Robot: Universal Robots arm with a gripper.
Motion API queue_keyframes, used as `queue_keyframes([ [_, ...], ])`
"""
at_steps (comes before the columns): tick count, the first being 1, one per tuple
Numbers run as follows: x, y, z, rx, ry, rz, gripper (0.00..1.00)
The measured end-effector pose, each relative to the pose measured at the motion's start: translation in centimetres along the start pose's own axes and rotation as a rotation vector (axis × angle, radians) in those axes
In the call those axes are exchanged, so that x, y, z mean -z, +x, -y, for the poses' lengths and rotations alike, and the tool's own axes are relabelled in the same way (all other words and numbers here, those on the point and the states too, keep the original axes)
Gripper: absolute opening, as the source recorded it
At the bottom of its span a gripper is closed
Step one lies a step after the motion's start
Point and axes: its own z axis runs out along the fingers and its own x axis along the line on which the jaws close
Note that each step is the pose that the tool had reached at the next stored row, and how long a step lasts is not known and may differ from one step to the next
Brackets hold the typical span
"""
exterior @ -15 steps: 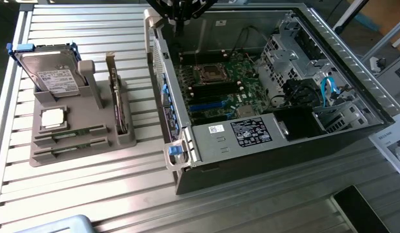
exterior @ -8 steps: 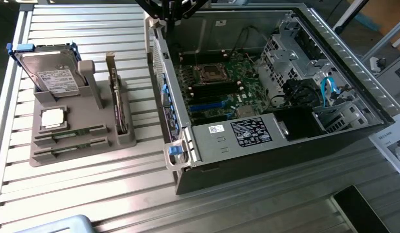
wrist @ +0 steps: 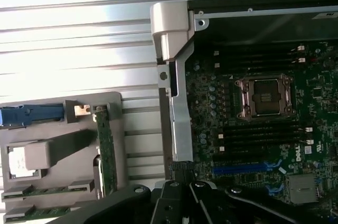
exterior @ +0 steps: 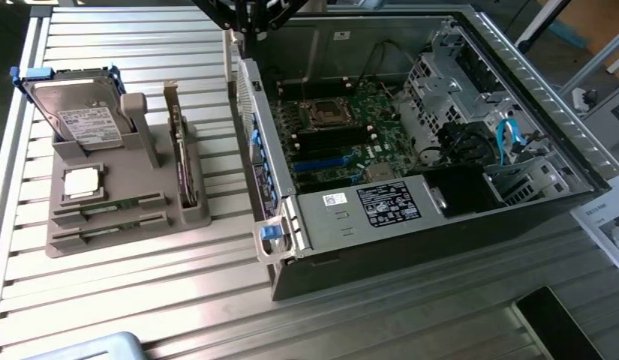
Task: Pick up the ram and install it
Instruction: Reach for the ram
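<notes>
Gripper (exterior: 254,26) (wrist: 182,179): jaws pinched fully together, carrying nothing. It hangs over the open computer case (exterior: 534,90), at the wall that faces the grey holder (exterior: 137,120) (wrist: 113,102). Ram not picked up: two ram sticks (exterior: 117,207) (wrist: 50,191) sit in the holder's two front slots, one behind the other, well apart from the gripper. The same holder carries a hard drive (exterior: 84,116), a CPU chip (exterior: 82,182) and an upright expansion card (exterior: 177,142). The motherboard (exterior: 339,161) lies exposed in the case, with its CPU socket (exterior: 323,112) (wrist: 264,97) between rows of black slots.
</notes>
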Motion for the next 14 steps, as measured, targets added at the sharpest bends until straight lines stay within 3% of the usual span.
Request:
queue_keyframes([
  [14, 0.03, 2.9, 0.22, 0.000, -0.0001, 0.0001, 0.11],
])
